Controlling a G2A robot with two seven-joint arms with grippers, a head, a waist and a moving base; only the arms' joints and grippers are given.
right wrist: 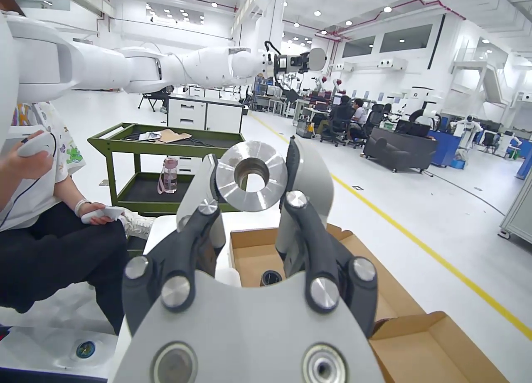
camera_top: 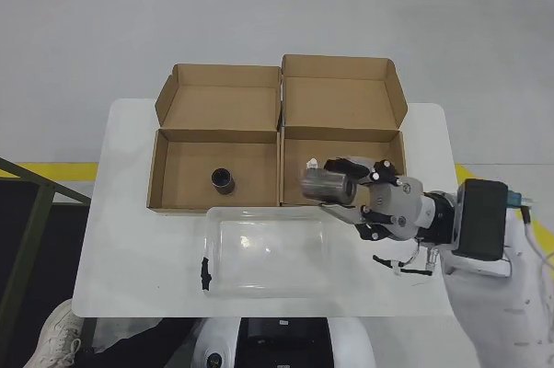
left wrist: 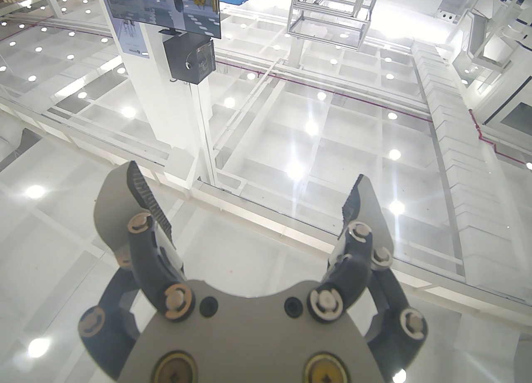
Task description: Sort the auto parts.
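Lit evenly from overhead — the white table [camera_top: 130,267] is washed out bright in the top view, and only soft shadows are cast inside the cardboard boxes [camera_top: 180,179]. Faint reflections are picked up on the clear tray [camera_top: 277,269]. In the left wrist view the ceiling lights [left wrist: 295,170] are blown out, with starburst flares around them. Straight lines are bent hard near the edges of both wrist views — and wedge-shaped highlights are thrown off the metal ring [right wrist: 252,175].
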